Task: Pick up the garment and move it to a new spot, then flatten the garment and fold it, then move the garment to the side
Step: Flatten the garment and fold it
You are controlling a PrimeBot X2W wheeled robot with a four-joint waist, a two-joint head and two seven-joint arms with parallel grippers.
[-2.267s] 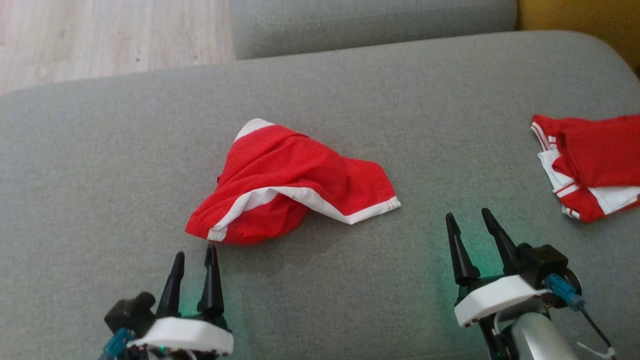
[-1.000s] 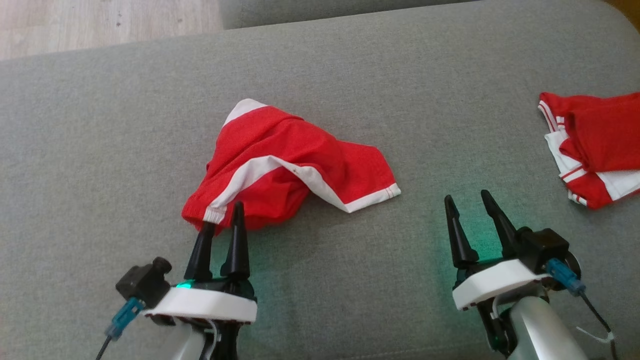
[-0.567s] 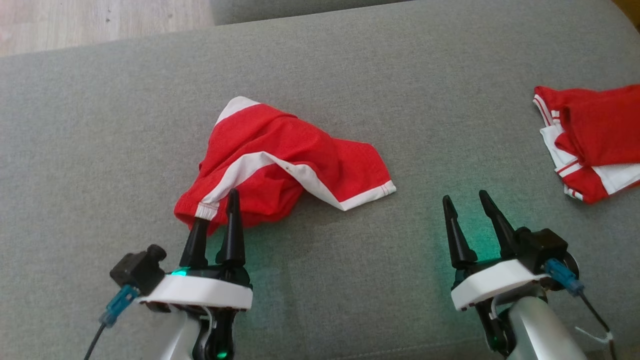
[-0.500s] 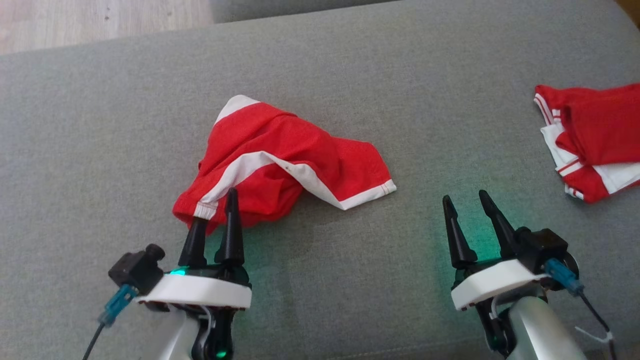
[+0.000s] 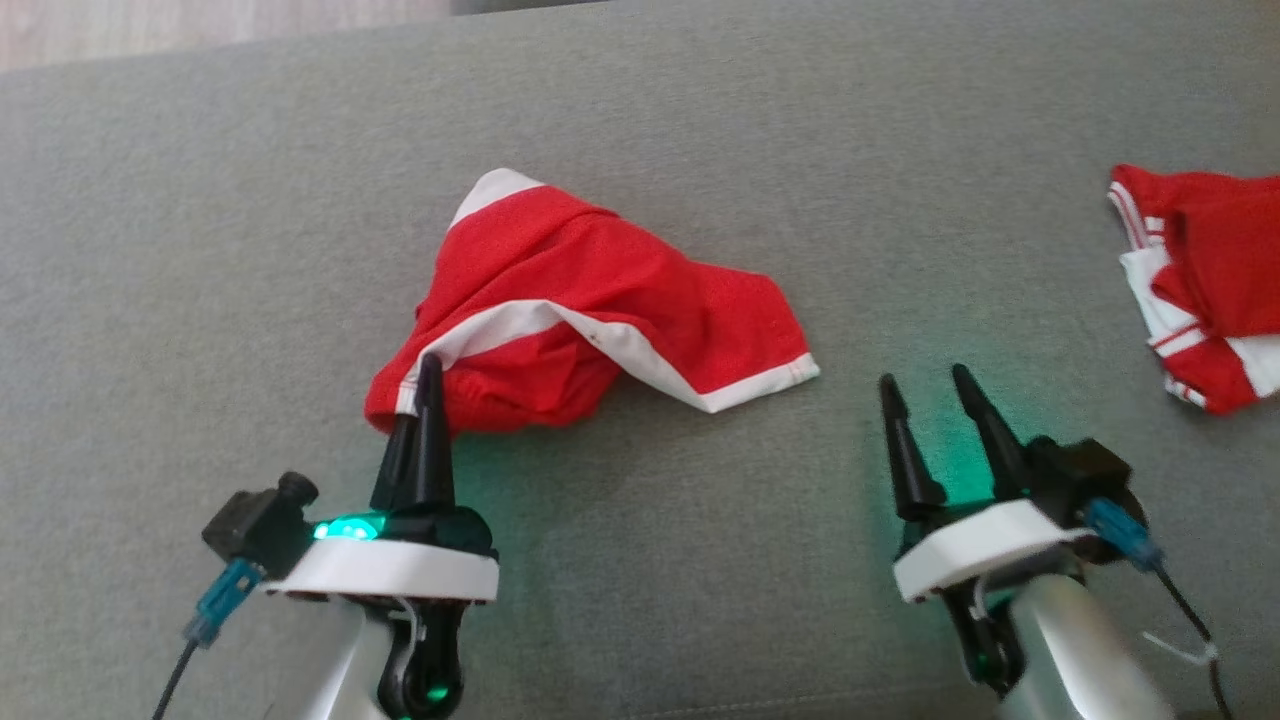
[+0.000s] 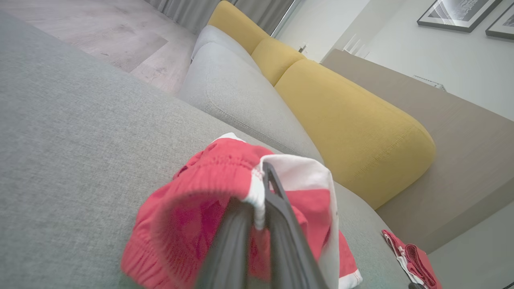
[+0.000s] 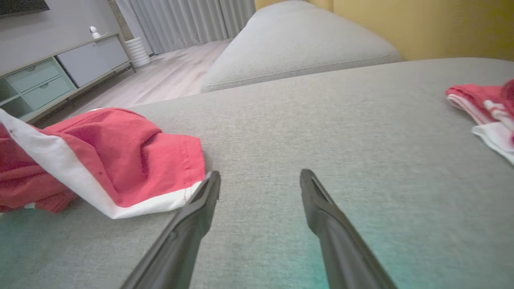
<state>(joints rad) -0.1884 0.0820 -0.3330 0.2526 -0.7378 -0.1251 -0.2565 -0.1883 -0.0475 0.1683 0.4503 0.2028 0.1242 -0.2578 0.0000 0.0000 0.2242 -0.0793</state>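
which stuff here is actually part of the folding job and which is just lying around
In the job:
red shorts, crumpled mid-sofa
left gripper, shut on the shorts
right gripper, open beside them
grey sofa seat they lie on

Lying about:
second red and white garment, far right
yellow cushions
cabinet

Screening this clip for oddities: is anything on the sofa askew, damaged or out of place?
Nothing damaged. The red garment lies crumpled, its white stripe twisted, with the left end effector shut on its edge. A second red garment lies folded far right on the sofa.
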